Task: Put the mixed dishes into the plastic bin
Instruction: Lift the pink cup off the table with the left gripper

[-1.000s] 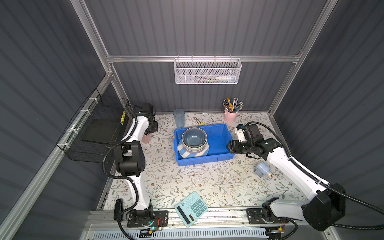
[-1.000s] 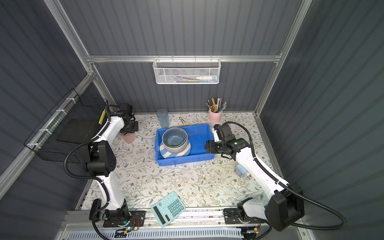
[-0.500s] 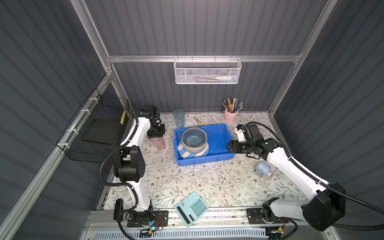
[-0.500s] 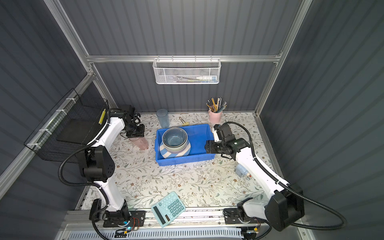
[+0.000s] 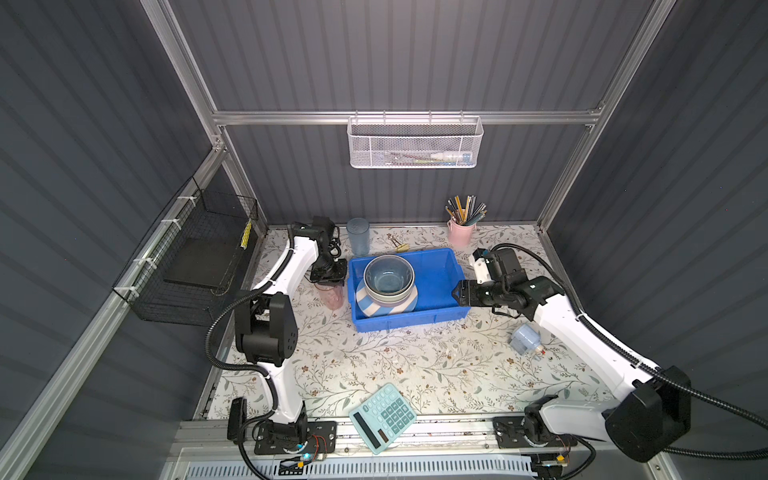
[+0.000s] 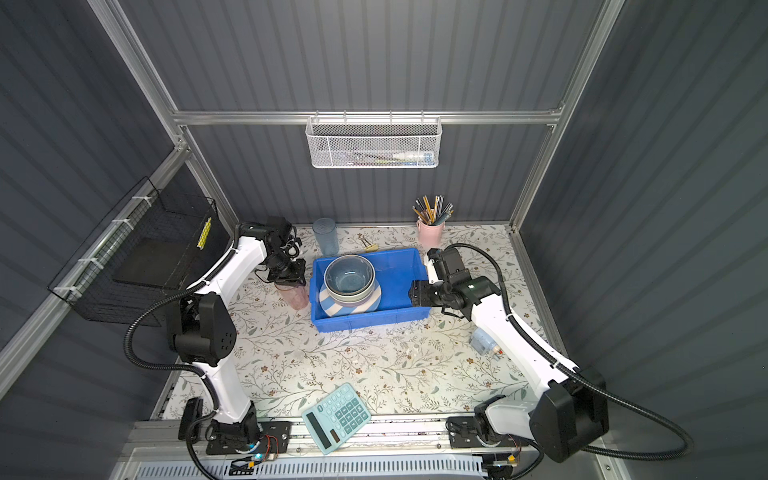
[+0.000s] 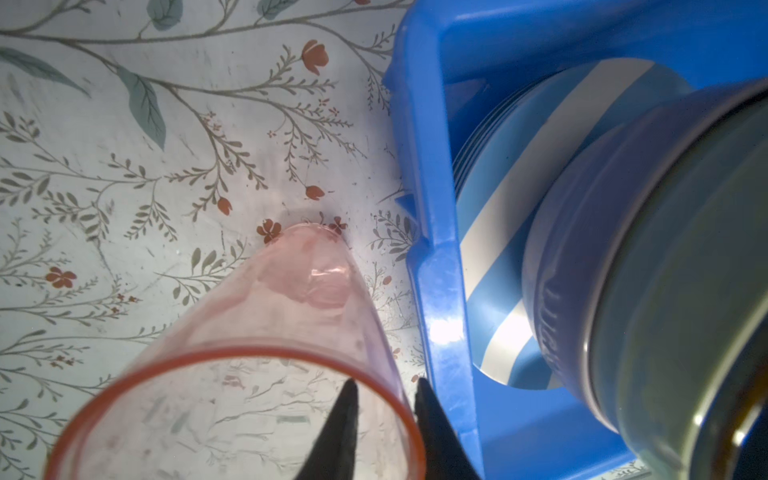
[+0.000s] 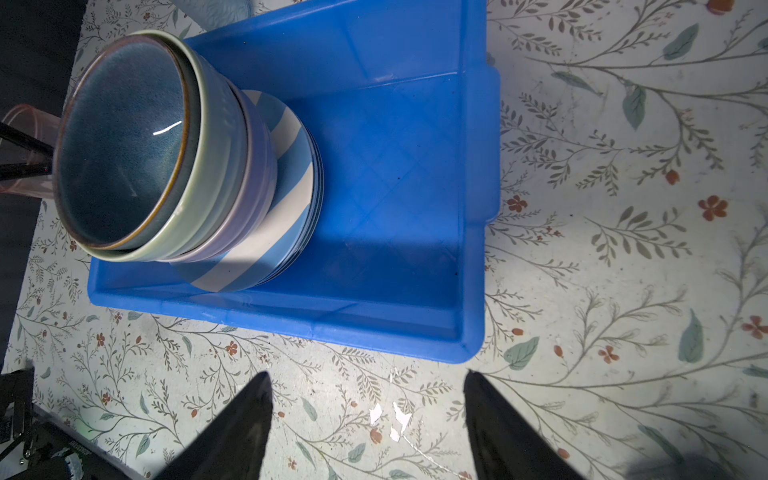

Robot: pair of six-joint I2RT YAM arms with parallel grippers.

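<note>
Left gripper (image 7: 385,380) stood slightly parted astride rim of pink tumbler (image 7: 291,316), tumbler upright just beside plastic bin (image 8: 469,208), right gripper (image 8: 366,374) hung wide open, empty, near bin's end.

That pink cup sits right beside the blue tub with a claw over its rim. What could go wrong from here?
The left gripper straddles the pink tumbler's rim, one finger inside, so a sideways move might topple it. The stacked bowls crowd the bin's side nearest that tumbler; lifting it straight over the wall could knock the stack.
</note>
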